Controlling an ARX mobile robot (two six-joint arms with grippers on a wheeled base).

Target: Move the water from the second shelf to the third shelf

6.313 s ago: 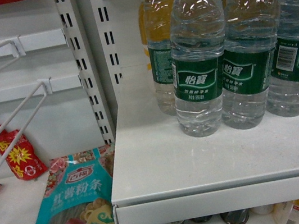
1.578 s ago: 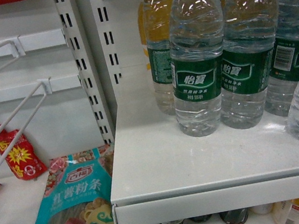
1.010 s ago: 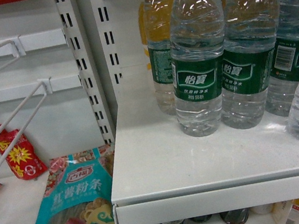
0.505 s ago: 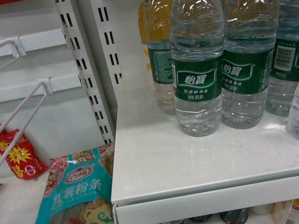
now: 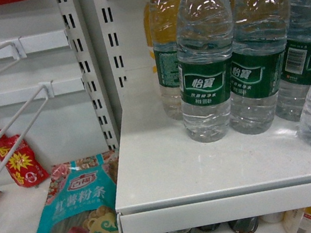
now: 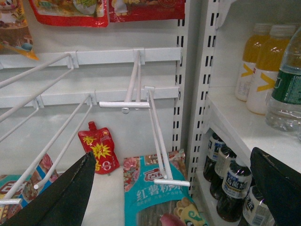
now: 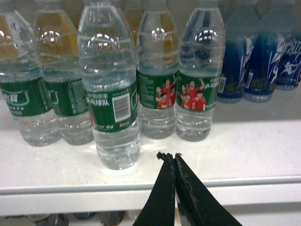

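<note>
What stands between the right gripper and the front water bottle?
Nothing visible does. The shut right gripper sits just beside the water bottle, only bare shelf between; other bottles stand behind it.

The water bottle (image 7: 112, 89) is clear, glossy plastic with a shiny green wrap label. The shelf (image 5: 211, 167) looks like smooth white painted metal, faintly speckled. The hanging hooks (image 6: 155, 127) are white coated wire. The noodle packet (image 5: 80, 223) is glossy printed film.
</note>
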